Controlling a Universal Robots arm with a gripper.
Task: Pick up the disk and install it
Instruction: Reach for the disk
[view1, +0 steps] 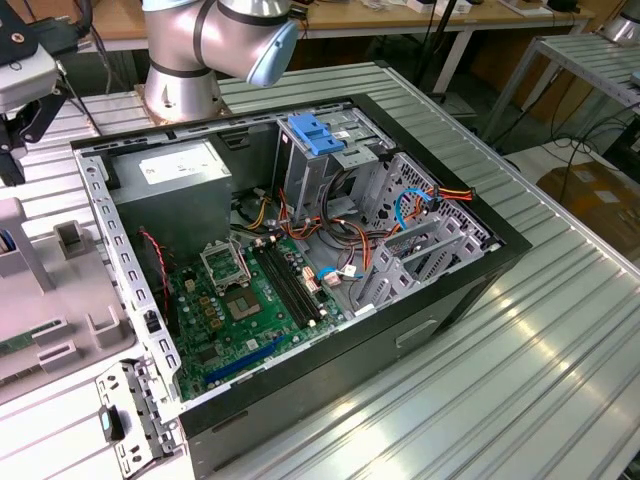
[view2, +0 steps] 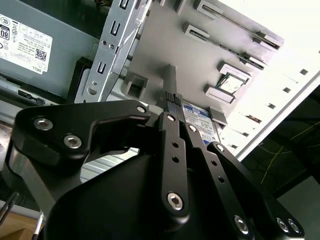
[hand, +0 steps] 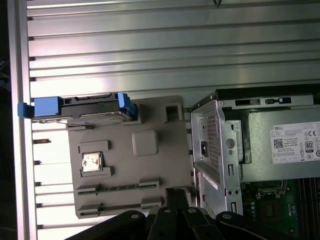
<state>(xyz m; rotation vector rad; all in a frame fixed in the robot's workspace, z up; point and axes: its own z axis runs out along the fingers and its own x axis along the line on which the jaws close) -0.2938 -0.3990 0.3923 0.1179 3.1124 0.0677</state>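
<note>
Gripper (view2: 172, 98) up front in the second wrist view: fingers (view2: 173, 137) brought together or as good as, nothing held. It hangs over the grey parts tray (hand: 150, 160); can't tell if it touches. Disk (hand: 77, 107) stands on edge in a slot at the tray end away from the gripper, not yet picked up. Tray sits just beside the PC case (hand: 212, 145), lid off, both on the ribbed worktop (hand: 150, 50). Handling guess: rigid, dense for its size, shock-sensitive. Metal faces probably slick, blue carrier rails likely flex a bit. Best hold looks like pinching the two flat faces at mid-length, clear of the connector edge and rail tabs.
</note>
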